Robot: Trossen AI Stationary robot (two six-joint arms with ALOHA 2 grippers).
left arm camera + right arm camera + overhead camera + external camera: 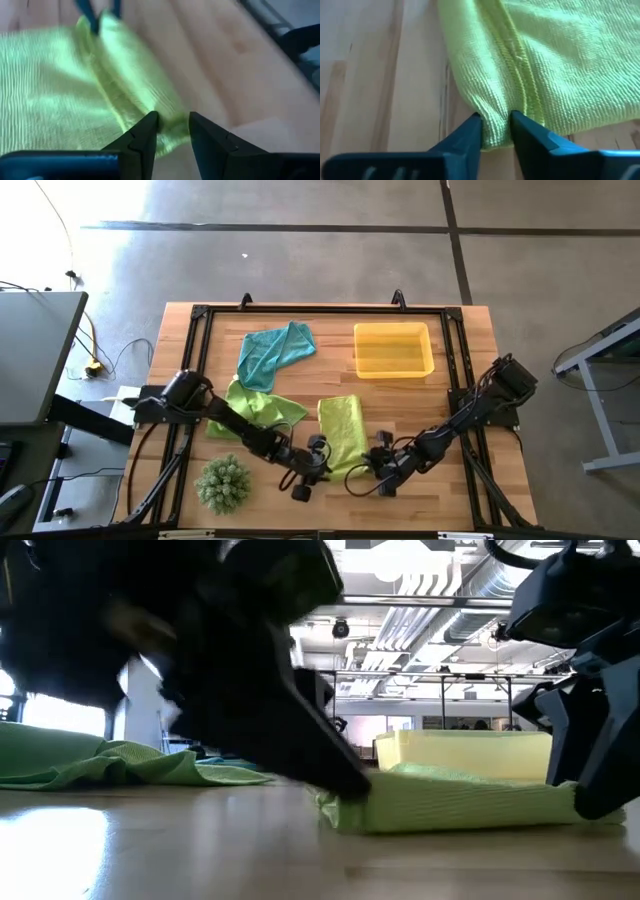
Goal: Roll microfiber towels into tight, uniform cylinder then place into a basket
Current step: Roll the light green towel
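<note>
A lime-green microfiber towel (341, 430) lies spread on the table's near middle. My left gripper (322, 463) is opening at its near left corner and my right gripper (372, 470) is closing on its near right corner. In the low view the near edge (450, 805) is bunched up into a low thick ridge on the wood between the two grippers. A second lime-green towel (250, 410) lies crumpled to the left. A teal towel (272, 352) rests behind it. The yellow basket (393, 348) stands at the far right. My left gripper (172, 122) is opening at a raised fold of the towel's near edge (165, 117), its two fingers apart, slanting down from the table's left. The cloth runs on from the fingers as a ridge and lies on the table. My right gripper (495, 122) is closing on the bunched near corner, at the hemmed edge (496, 131), with its two fingers, slanting down from the table's right. The cloth puckers between the tips. The rest of the towel lies flat on the wood.
A spiky green ball-shaped plant (222, 483) sits near the table's front left corner, close beside my left arm. A black frame (320, 310) runs around the table top. Bare wood shows between the spread towel and the basket.
</note>
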